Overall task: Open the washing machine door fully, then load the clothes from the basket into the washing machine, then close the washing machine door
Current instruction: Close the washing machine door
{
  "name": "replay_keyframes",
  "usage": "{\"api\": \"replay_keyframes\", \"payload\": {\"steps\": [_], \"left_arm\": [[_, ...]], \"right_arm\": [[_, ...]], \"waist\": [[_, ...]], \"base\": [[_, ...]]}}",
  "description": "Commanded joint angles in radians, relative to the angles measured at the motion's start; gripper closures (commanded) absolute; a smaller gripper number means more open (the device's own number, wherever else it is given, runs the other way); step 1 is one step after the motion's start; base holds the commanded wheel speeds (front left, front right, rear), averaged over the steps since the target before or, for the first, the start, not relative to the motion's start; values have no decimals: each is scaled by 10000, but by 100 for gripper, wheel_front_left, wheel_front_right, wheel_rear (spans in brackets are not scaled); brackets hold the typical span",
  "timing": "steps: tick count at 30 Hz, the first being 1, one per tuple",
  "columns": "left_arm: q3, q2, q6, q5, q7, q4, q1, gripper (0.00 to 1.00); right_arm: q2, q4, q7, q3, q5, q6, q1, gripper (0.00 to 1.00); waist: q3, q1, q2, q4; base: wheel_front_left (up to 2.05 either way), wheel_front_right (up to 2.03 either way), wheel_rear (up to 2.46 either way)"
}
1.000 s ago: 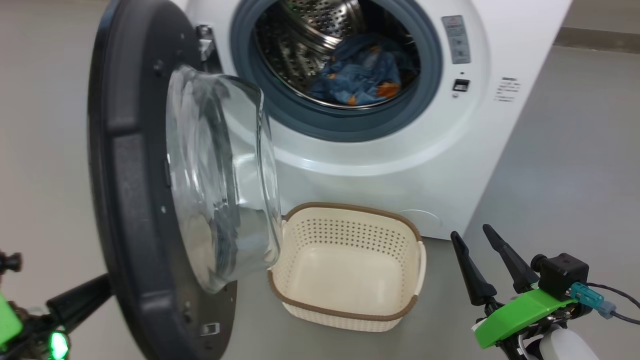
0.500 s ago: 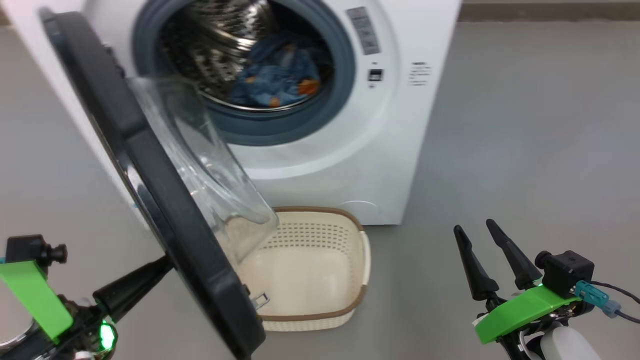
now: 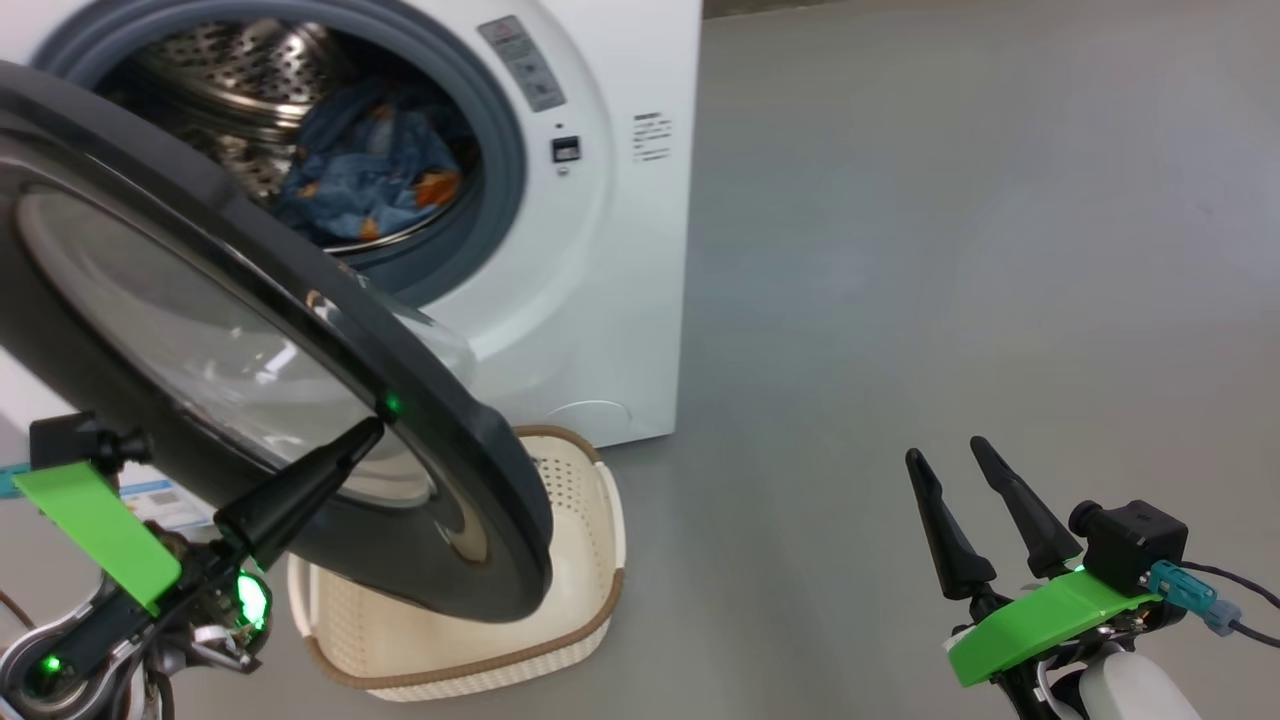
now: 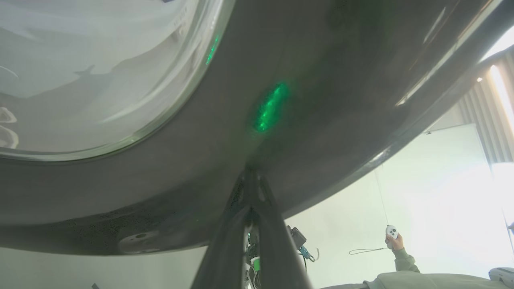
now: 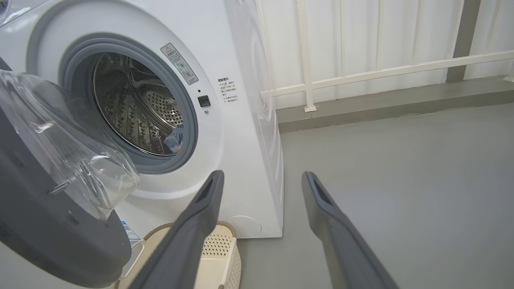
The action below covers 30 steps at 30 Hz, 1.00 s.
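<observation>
Left gripper (image 3: 362, 435) has its fingers pressed together, tips touching the glossy outer face of the washing machine door (image 3: 480, 480), which stands partway open above the cream basket (image 3: 580, 500) on the floor (image 3: 900, 250). We see the blue printed clothes (image 3: 365, 170) lying in the steel drum (image 3: 210, 70) of the washing machine (image 3: 620, 250). Right gripper (image 3: 943, 452) hangs well apart over bare floor, jaws spread wide, holding nothing.
</observation>
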<state>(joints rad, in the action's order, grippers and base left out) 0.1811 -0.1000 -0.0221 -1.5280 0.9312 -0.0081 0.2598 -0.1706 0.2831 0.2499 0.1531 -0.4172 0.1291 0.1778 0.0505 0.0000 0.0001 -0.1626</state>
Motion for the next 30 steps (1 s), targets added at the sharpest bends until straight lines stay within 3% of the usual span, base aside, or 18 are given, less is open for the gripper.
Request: {"api": "replay_keyframes", "payload": {"steps": [1,8,19,20,21,22,23,24,30], "left_arm": [[321,-175,-72,-4,-53,-198,480,100],[305,-120,-274,59,-207,137,739,100],[441,-217,-496,274,-375,-143,491,100],[468,-234,-521,358,-438,-201,414,92],[501,-248,-552,459,-524,-276,318,75],[528,-255,-582,601,-641,-353,218,48],[557,-298,-640,812,-789,-428,108,6],[572,-342,-718,1067,-966,-493,-9,0],[543,-302,-1058,2859,-2824,-890,-779,0]], "right_arm": [[-5,-282,119,198,12,16,101,0],[-4,-252,119,139,35,16,118,0],[-2,-239,119,166,32,16,9,0],[-11,-238,119,156,31,16,-5,0],[-18,-237,119,159,28,16,-12,0],[-31,-241,119,146,25,16,-20,0],[-40,-244,119,146,23,16,-23,0],[-50,-244,119,141,21,16,-24,0],[-94,-275,119,132,4,16,-22,0]], "waist": [[122,0,-1,-314],[121,0,-1,-305],[-52,0,-1,246],[-69,0,-1,297],[-77,0,-1,327],[-84,0,-1,376],[-91,0,-1,407],[-100,0,-1,440],[-89,0,-1,578]], "base": [[0,0,0],[0,0,0],[0,0,0],[0,0,0],[0,0,0],[0,0,0],[0,0,0],[0,0,0],[0,0,0]]}}
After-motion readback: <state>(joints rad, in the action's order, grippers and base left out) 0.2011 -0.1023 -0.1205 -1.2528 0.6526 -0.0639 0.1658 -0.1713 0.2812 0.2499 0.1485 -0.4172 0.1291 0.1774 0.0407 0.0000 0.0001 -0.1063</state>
